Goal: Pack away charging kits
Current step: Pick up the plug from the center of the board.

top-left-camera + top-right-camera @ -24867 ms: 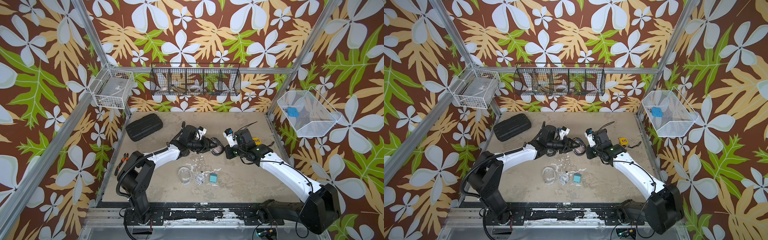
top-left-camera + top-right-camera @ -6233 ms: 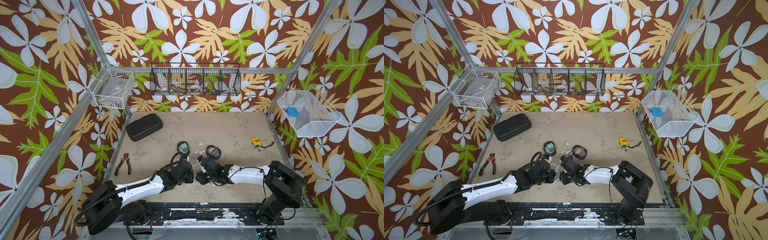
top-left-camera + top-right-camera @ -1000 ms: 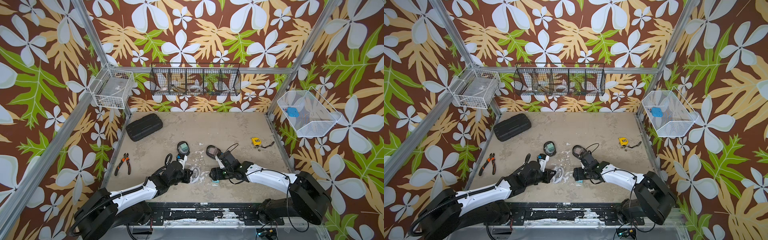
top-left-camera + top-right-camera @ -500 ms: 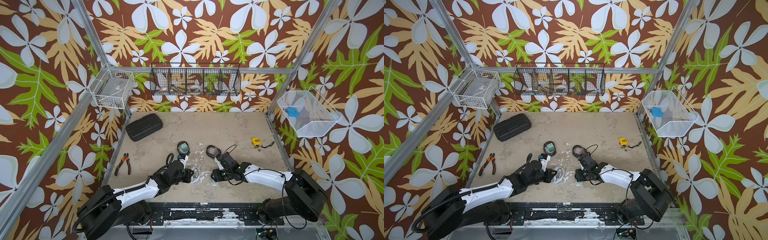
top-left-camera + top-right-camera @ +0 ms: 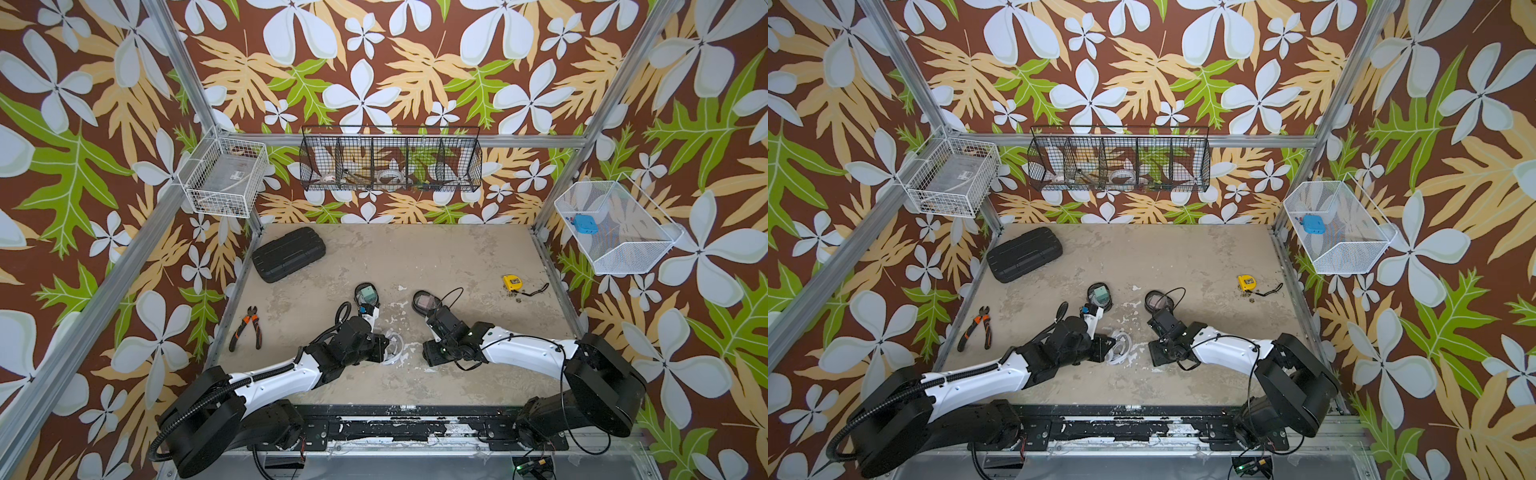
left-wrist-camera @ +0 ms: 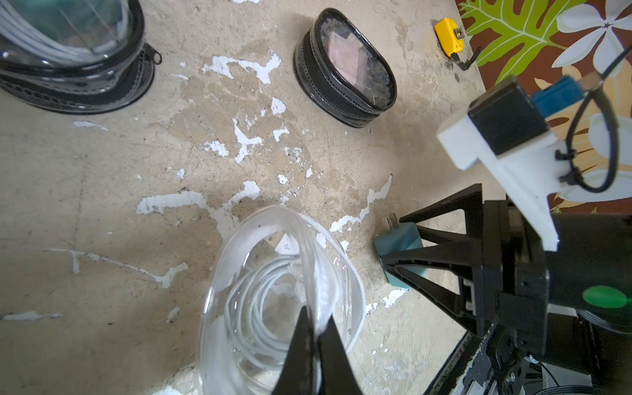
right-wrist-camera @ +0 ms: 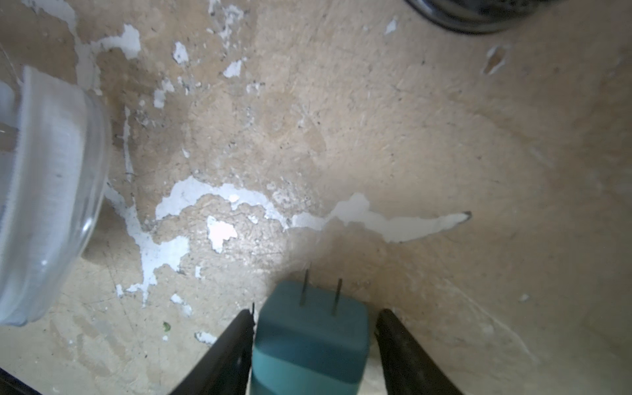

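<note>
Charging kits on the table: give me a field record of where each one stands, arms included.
look packed: green-block pouch and pink-block pouch, both black-rimmed, lying on the table
open kit: clear pouch, mouth open, white cable coiled inside
left gripper: jaws shut on the clear pouch's rim
teal plug block: outside the clear pouch, beside it
right gripper: jaws flank the teal plug block, close to its sides; firm grip unclear
bystanders: black case, pliers, tape measure

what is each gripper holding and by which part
Left gripper pinches the clear oval pouch by its rim. Right gripper straddles the teal square plug block; grip unclear.
</note>
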### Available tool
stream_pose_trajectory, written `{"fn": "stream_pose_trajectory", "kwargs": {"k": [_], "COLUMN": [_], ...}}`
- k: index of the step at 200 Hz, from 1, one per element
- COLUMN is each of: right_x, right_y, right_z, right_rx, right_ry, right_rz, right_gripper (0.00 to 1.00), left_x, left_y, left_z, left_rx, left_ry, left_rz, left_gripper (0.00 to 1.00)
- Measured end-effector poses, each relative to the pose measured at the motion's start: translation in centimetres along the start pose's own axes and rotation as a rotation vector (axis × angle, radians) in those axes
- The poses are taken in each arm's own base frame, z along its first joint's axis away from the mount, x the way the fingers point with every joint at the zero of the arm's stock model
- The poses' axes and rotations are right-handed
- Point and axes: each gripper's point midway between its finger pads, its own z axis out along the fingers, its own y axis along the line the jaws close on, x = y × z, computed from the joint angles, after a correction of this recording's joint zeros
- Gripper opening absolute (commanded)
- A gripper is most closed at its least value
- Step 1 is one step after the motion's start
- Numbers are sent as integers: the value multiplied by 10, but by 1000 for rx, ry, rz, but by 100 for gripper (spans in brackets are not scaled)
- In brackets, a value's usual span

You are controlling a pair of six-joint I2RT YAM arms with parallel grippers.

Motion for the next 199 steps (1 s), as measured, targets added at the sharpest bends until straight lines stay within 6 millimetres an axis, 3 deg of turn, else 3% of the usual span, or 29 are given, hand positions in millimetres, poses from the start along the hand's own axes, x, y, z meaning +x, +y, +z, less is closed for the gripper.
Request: {"fn": "stream_pose_trajectory", "kwargs": {"k": [15, 53, 90, 117, 140, 168, 199], "right_x": [1, 2, -13, -40, -56, -65, -58], "right_y": [-1, 1, 9, 35, 59, 81, 99], "right_z": [0, -2, -25, -53, -65, -61, -44], "right_rx": [5, 8, -25, -132, -233, -329, -406], "right_ry": [4, 0, -61, -142, -166, -154, -97], "right_rz": [-3, -19, -17, -14, -3, -3, 4], "right_gripper": [57, 30, 30, 30, 31, 31, 31], "left_x": [0, 0, 1, 2, 2, 1, -1], "left_y": [0, 1, 2, 0, -1, -5, -8], "left_z": [0, 0, 0, 1, 3, 3, 3], "left_rx": [-1, -3, -3, 7, 16, 33, 46], "left_ry": [-1, -3, -1, 4, 4, 5, -3], "left_rz": [0, 0, -3, -9, -26, -41, -63], "left_gripper": [0, 0, 0, 0, 0, 0, 0]}}
